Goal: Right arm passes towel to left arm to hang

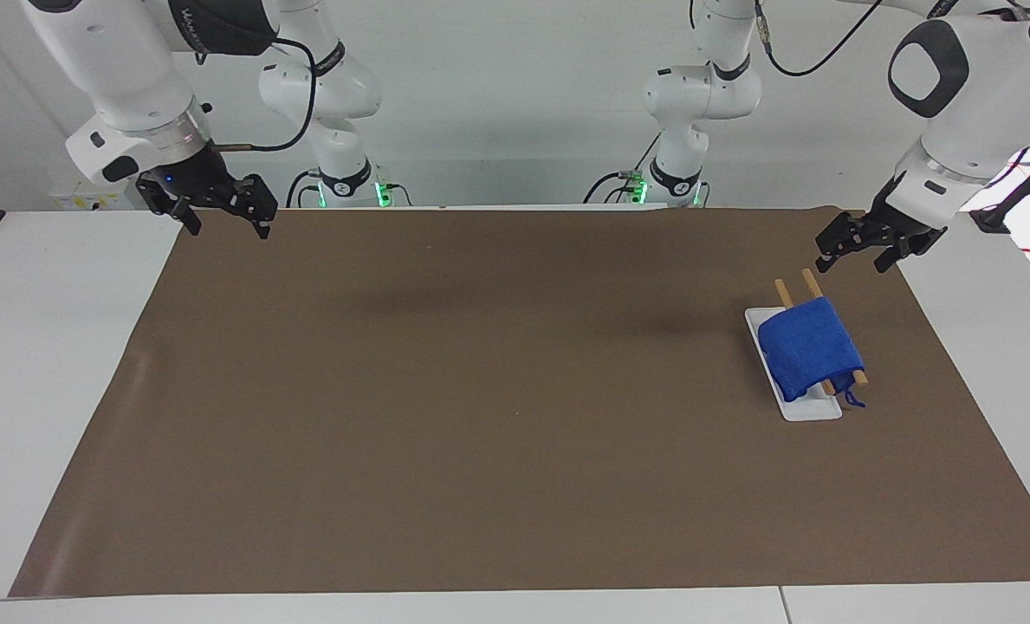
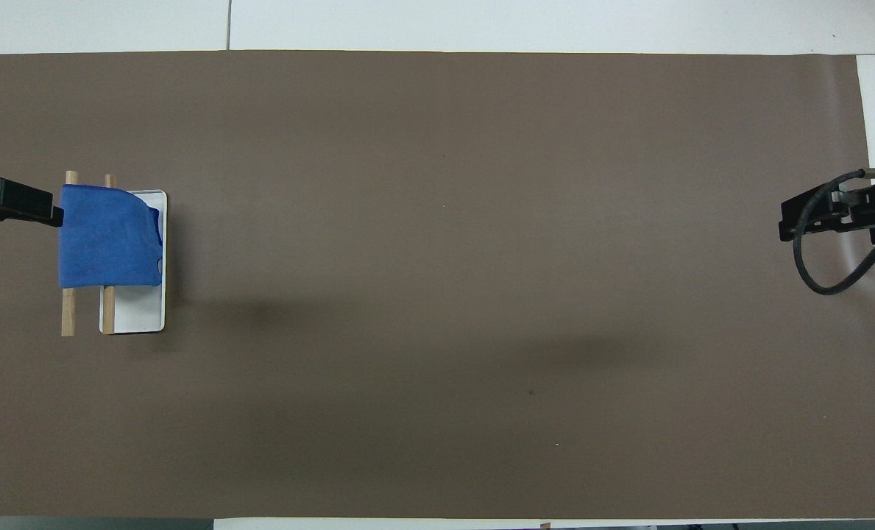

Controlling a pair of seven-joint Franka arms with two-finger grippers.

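Left gripper [image 1: 861, 253]: fingers are seen spread apart, with nothing between them. It is held in the air over the brown table mat [image 1: 480, 390], beside the rack on the side toward the left arm's end of the table. In the facing view a clear gap is seen between its fingertips and the cloth, so no contact is recorded.

Right gripper [image 1: 220, 217]: fingers are likewise spread and empty. It is raised over the middle of the mat's short edge at the right arm's end of the table; this arm is judged to be waiting.

Small bright royal-blue cloth towel [image 1: 811, 348]: it is draped over two parallel light wooden dowels [image 1: 810, 282], which are carried above a shallow white rectangular tray [image 1: 813, 409]. One flap is hung down over the tray. The thin blue loop string [image 1: 854, 400] is seen dangling at the towel's corner farthest from the robots.

Key relation: the towel lies below the left gripper and toward the table's middle from it. The dowels' long axis is run from near the robots to far from them, and the towel is folded across that axis. The left arm is by far the nearer; the right gripper is well apart from it, the table's whole length away.

Judgement: the hanging is taken as done; only a clear retreat is thought to be left.
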